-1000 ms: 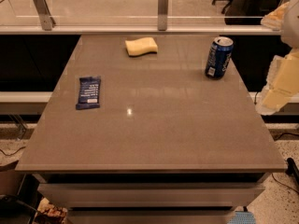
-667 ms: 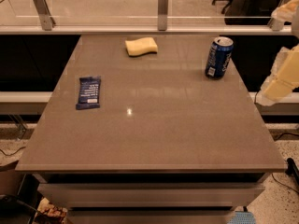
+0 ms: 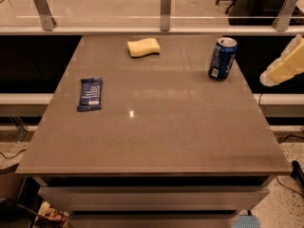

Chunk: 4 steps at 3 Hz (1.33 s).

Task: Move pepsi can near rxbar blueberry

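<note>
Can (image 3: 222,58) upright, rxbar (image 3: 90,94) flat (claw (image 3: 284,66) right)

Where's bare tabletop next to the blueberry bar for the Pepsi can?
Bare: grey tabletop right of the flat dark blue bar wrapper, through to the front edge. Back edge is busier: pale yellow sponge, upright blue drink can at right. The claw hangs off the right side, past the can.

One camera looks down from above the near edge of the grey-brown counter (image 3: 156,132), facing its far glass rail (image 3: 104,8), the whole top in view; the cream-coloured hand (image 3: 279,71) shows at the right edge.
</note>
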Tool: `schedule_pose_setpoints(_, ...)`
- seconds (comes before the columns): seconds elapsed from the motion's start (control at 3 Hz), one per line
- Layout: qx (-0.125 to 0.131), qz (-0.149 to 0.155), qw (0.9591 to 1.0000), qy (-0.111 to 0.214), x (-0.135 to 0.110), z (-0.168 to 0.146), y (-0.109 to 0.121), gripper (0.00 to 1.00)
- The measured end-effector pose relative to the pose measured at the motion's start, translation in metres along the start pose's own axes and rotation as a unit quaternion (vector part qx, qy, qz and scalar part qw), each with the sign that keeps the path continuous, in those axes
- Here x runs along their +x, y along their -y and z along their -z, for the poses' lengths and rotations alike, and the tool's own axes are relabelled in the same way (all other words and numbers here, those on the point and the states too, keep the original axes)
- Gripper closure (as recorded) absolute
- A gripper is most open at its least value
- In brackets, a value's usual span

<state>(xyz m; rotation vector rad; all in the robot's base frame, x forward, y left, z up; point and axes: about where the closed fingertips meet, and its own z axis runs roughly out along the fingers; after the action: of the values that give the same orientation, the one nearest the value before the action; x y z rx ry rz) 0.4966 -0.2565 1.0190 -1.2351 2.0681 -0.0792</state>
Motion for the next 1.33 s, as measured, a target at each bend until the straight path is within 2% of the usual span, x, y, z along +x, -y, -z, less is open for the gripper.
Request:
schedule_pose_setpoints(0.33, 0.018, -0.023, 0.9988, 0.04, 0.007, -0.01, 0.021, 0.0)
schedule_pose_setpoints(1.0, 0.004, -0.064, 0.9939, 0.09, 0.022, -0.051, 0.047, 0.0)
schedule_pose_setpoints(1.33, 0.001, -0.066, 0.9935, 0.092, 0.023, -0.055, 0.047, 0.0)
